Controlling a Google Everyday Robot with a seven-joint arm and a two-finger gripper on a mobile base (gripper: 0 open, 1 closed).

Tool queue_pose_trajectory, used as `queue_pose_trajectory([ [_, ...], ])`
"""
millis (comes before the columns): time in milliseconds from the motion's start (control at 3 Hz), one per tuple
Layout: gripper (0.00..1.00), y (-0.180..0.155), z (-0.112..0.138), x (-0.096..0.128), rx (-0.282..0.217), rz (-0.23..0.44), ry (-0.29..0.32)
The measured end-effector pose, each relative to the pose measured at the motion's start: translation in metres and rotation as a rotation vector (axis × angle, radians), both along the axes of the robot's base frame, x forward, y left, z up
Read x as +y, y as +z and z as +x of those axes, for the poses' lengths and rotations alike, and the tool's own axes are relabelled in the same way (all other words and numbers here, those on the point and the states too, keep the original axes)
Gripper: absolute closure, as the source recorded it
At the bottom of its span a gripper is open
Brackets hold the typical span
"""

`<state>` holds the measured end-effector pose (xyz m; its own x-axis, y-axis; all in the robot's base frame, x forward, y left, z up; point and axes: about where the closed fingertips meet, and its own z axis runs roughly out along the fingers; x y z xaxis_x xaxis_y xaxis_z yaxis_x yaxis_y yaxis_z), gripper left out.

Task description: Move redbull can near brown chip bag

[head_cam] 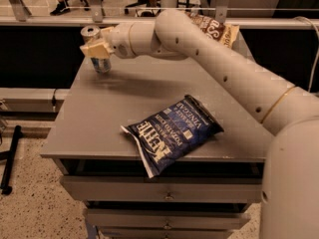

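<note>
Redbull can (101, 65), slim silver metal cylinder with blue panels: is held upright just above the grey rectangular table top (114, 98), at about 10 o'clock from the table's centre, close to the far left corner; its round lid shows above the gripper, its lower body below it. Gripper (95, 49), cream-coloured, two-finger type: set at the can's mid-height, overlapping the can from the viewer's side; it is clamped on the can. Arm (209, 59), smooth cream-white, jointed: reaches in from 4 o'clock, crossing above the table's right and far portions to the can. Brown chip bag (219, 31), crinkly brown and cream with large white lettering: lies at about 1 o'clock at the table's far right edge, largely hidden behind the arm, well apart from the can. Dark blue Kettle chip bag (172, 132), glossy with white lettering: lies flat and askew at about 5 o'clock, one corner overhanging the near edge. Grey drawer fronts (164, 190): stacked beneath the table top. Speckled floor (30, 208): at 8 o'clock, beside the table.
</note>
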<state>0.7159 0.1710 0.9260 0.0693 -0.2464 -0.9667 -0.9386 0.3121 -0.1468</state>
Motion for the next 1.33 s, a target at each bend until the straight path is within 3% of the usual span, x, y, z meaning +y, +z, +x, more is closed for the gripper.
queue_pose_trajectory([
  [333, 1.00, 0.018, 0.000, -0.047, -0.030, 0.003, -0.058],
  [667, 1.00, 0.015, -0.002, -0.106, -0.015, -0.029, -0.140],
  [1000, 1.00, -0.012, 0.005, -0.180, 0.052, -0.064, -0.256],
  [1333, 1.00, -0.035, 0.020, -0.240, 0.114, -0.081, -0.363],
])
